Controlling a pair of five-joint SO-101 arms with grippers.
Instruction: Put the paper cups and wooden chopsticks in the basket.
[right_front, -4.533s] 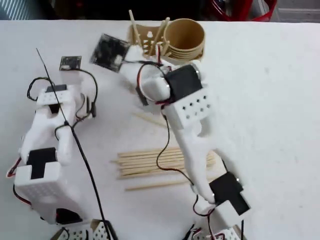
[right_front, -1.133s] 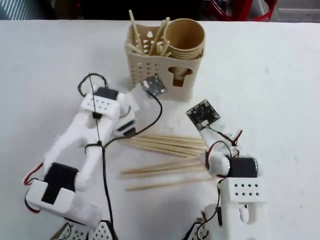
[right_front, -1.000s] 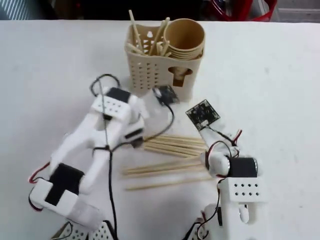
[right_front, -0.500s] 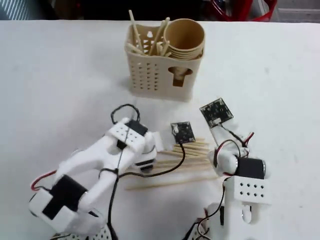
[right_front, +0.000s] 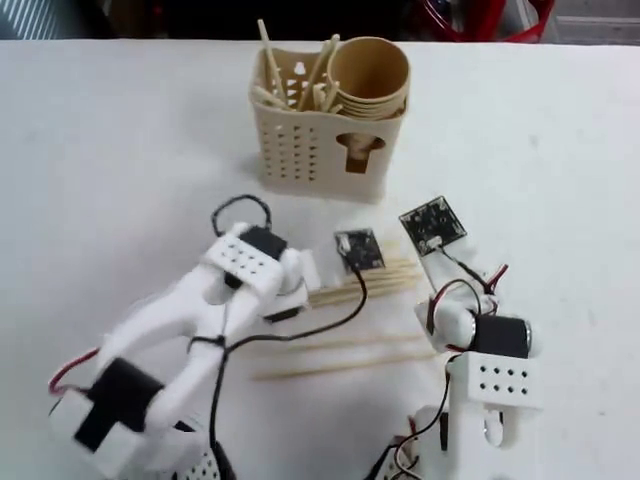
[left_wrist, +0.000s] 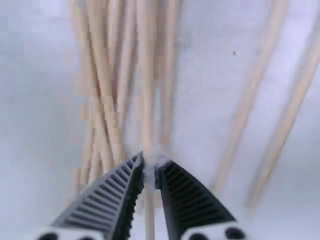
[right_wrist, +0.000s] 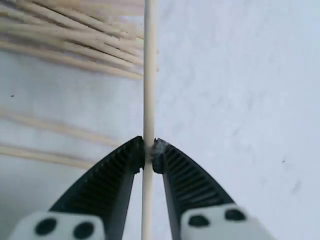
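Fingers (left_wrist: 110, 200) on our left gripper (left_wrist: 149, 167) and right gripper (right_wrist: 148, 146) are each pinching one pale wooden chopstick (right_wrist: 149, 75) for the cream plastic basket (right_front: 300, 160).

A white table (right_front: 560, 130) spread beneath both sets of jaws and ran well beyond them on every side. Its top was matte, with a few faint dark specks near the jaws. Light fell evenly on it and left only soft, short shadows. Past the table's far edge, well away from the jaws, lay a dark strip of room. In it showed a glossy red object (right_front: 470, 14), a grey patch (right_front: 595, 20) just beside it, and a pale ribbed surface (right_front: 22, 18) at the opposite corner.
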